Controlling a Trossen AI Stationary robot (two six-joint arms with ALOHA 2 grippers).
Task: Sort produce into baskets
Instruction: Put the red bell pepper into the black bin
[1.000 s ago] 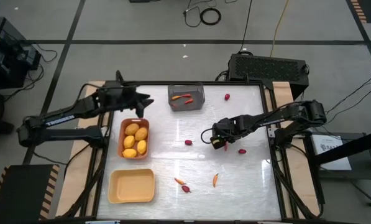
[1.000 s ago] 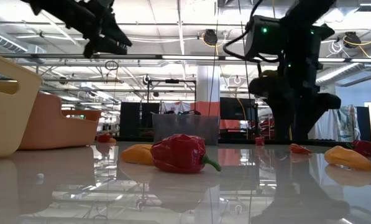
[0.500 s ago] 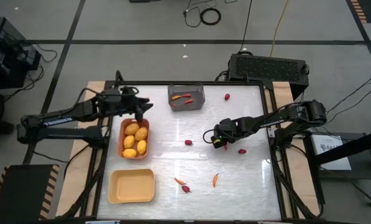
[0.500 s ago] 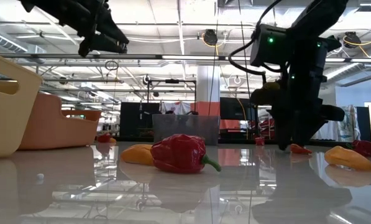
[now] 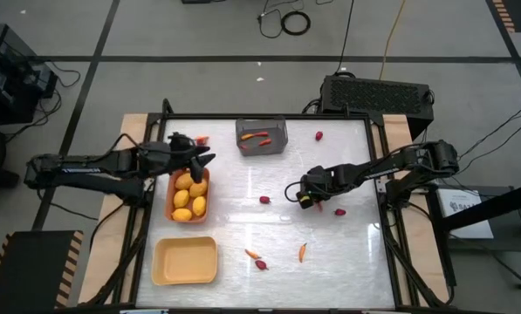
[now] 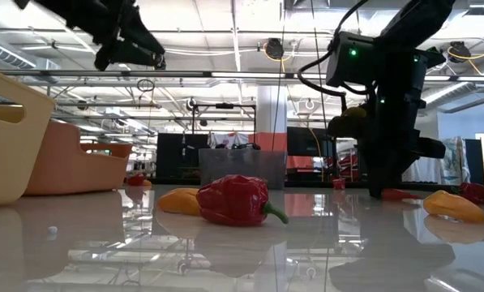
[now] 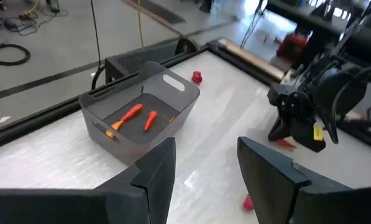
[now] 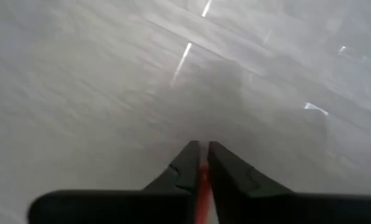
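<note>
Nearest the low camera, a red pepper (image 6: 235,200) lies on the glossy desk (image 6: 242,251) with a yellow-orange piece (image 6: 179,199) just behind it. From above these are only small specks beside a carrot stick (image 5: 302,252) near the front edge. The pale yellow tray (image 5: 186,261) sits at the front left, and only the high view shows its inside.

Mid-desk, the right gripper (image 5: 306,199) is down at the surface. Its wrist view alone shows the jaws nearly closed, pinching a thin red piece (image 8: 202,185) between the fingertips. Small red pieces (image 5: 264,200) lie on either side of it.

The left gripper (image 5: 199,160) hovers over the far end of the orange-brown tray (image 5: 171,194), which holds yellow fruits (image 5: 190,194). Its wrist view shows the jaws apart and empty.

Farthest back stands the grey bin (image 7: 144,111), with two orange-red sticks (image 7: 135,117) inside, clearest from the left wrist. Another red piece (image 7: 197,77) lies beyond it.
</note>
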